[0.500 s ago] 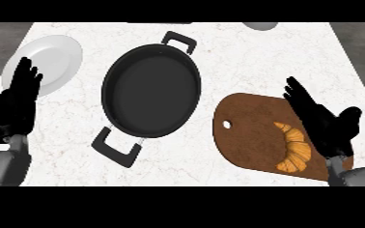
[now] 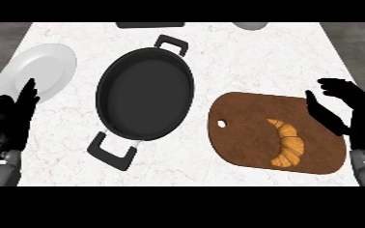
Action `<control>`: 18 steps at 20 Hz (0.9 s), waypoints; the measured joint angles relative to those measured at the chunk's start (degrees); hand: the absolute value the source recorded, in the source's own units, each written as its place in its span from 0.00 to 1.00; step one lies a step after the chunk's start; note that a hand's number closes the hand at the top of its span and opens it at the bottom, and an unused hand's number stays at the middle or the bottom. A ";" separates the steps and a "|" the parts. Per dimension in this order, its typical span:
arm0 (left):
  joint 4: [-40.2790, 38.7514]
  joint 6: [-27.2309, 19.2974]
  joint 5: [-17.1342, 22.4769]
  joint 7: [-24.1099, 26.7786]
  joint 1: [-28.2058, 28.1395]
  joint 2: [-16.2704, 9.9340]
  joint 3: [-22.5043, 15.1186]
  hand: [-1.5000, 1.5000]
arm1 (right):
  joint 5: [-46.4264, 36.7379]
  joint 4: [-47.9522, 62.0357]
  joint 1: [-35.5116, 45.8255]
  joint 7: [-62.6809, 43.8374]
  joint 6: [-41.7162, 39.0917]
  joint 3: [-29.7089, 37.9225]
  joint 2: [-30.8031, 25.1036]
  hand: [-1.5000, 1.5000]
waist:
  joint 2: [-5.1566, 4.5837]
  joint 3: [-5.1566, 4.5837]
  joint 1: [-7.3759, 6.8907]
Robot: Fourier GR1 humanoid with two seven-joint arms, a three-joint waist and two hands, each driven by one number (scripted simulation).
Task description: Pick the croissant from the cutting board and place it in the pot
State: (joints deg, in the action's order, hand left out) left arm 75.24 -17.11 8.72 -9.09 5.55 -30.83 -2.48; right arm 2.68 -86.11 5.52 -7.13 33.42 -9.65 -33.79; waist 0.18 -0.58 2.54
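The croissant [image 2: 287, 143] lies on the cutting board [image 2: 246, 125] near the counter's [image 2: 249, 58] right front corner, toward the board's right end, so the right hand [image 2: 335, 107] is the natural one to take it. That hand hovers at the board's right edge, fingers spread wide and holding nothing, seemingly not yet touching the pastry. The pot [image 2: 145, 96] sits mid-counter, mouth open. The left hand [image 2: 18, 118] rests open at the left edge, beside a white plate [image 2: 46, 67].
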 measured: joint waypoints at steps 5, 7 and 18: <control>0.27 0.29 -0.99 -3.54 -0.87 0.54 -2.23 0.50 | -15.23 -1.92 -4.57 -0.42 18.25 -3.43 4.65 0.00 | 0.21 0.23 -0.42; 1.13 0.20 -1.57 -5.17 -0.73 0.44 -2.88 0.50 | -21.97 -3.99 -7.33 -3.24 21.80 -5.63 5.42 0.00 | 0.26 0.24 -0.66; 4.55 -0.25 -2.90 -9.61 -0.92 -0.12 -3.89 0.50 | -44.47 -14.48 -16.37 -34.00 6.35 -8.24 1.36 0.00 | 0.13 -0.07 -1.38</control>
State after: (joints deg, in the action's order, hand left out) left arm 79.78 -17.36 5.82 -18.70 4.63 -30.95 -6.37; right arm -41.79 -100.60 -10.85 -41.13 39.77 -17.89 -32.43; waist 0.31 -0.65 1.16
